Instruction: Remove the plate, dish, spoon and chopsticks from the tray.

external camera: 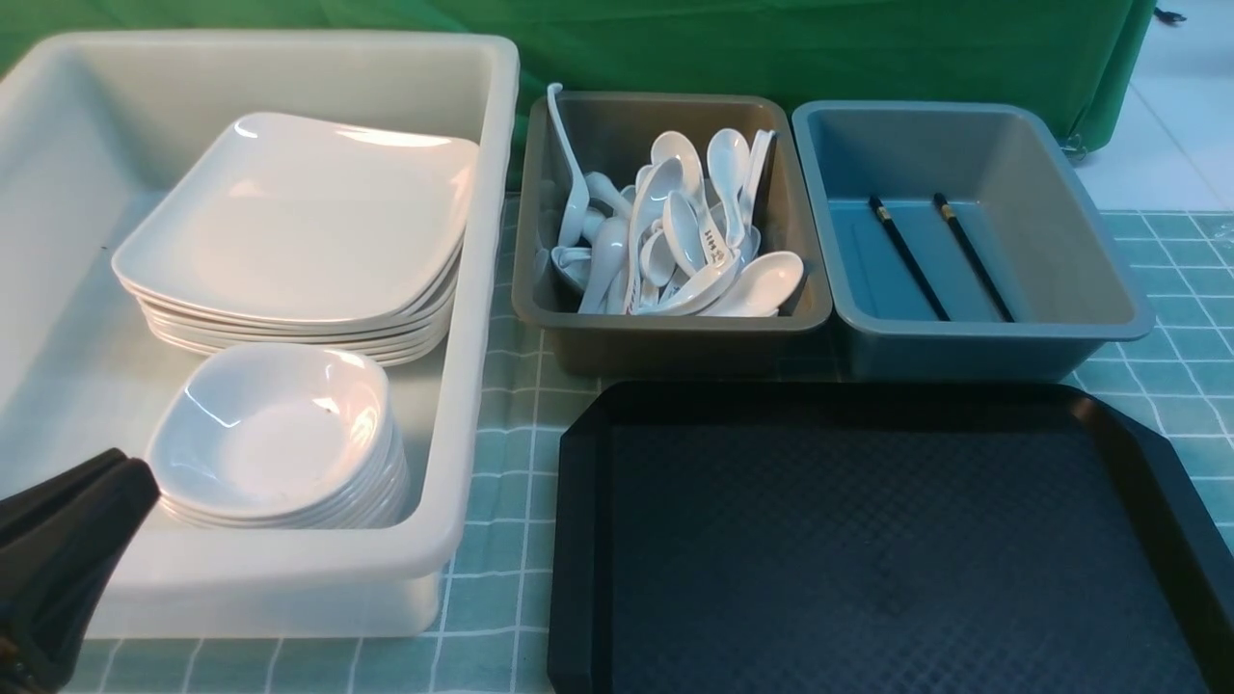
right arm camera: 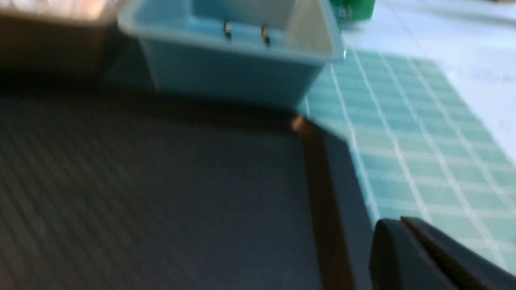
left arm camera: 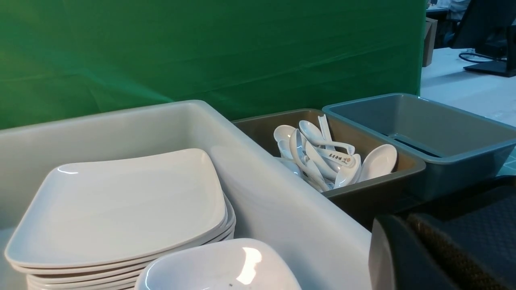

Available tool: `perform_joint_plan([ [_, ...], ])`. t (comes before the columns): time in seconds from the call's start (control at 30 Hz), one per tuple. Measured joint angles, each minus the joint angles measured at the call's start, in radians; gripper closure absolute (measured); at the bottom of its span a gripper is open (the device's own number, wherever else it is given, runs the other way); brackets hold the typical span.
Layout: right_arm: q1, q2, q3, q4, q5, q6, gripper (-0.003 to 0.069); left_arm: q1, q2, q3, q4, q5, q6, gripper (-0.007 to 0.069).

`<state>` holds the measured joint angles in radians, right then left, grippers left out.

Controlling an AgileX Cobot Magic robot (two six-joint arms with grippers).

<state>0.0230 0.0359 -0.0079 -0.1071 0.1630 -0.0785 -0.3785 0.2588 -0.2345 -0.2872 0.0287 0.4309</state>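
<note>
The black tray (external camera: pixel 829 393) lies at the front right with nothing on it. The plate (external camera: pixel 299 217) tops a stack of plates in the white tub. The dish (external camera: pixel 275 429) tops a stack of dishes in front of it. A pile of white spoons (external camera: pixel 675 241) fills the brown-grey bin. The two black chopsticks (external camera: pixel 908 258) lie in the blue-grey bin. My left gripper (external camera: pixel 125 467) is shut and empty at the tub's near left corner; it also shows in the left wrist view (left arm camera: pixel 403 221). My right gripper (right arm camera: pixel 397 223) is shut and empty over the tray's right edge, outside the front view.
The white tub (external camera: pixel 482 289) stands at the left, the brown-grey bin (external camera: pixel 665 328) in the middle and the blue-grey bin (external camera: pixel 993 333) at the right, both bins behind the tray. A green checked cloth (external camera: pixel 501 482) covers the table. A green backdrop hangs behind.
</note>
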Motion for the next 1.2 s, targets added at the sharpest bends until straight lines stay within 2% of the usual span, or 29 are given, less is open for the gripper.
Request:
perform_joint_plan([
  [0.23, 0.001, -0.034, 0.014, 0.029, 0.071, 0.014, 0.0643, 0.000, 0.001, 0.001, 0.000, 0.006, 0.000, 0.0607],
  [0.5, 0.003, -0.034, 0.014, 0.085, 0.080, 0.069, 0.0641, 0.000, 0.001, 0.001, 0.000, 0.007, 0.000, 0.0607],
  [1.2, 0.003, -0.034, 0.014, 0.089, 0.080, 0.079, 0.0590, 0.000, 0.001, 0.006, 0.007, 0.000, 0.000, 0.0607],
])
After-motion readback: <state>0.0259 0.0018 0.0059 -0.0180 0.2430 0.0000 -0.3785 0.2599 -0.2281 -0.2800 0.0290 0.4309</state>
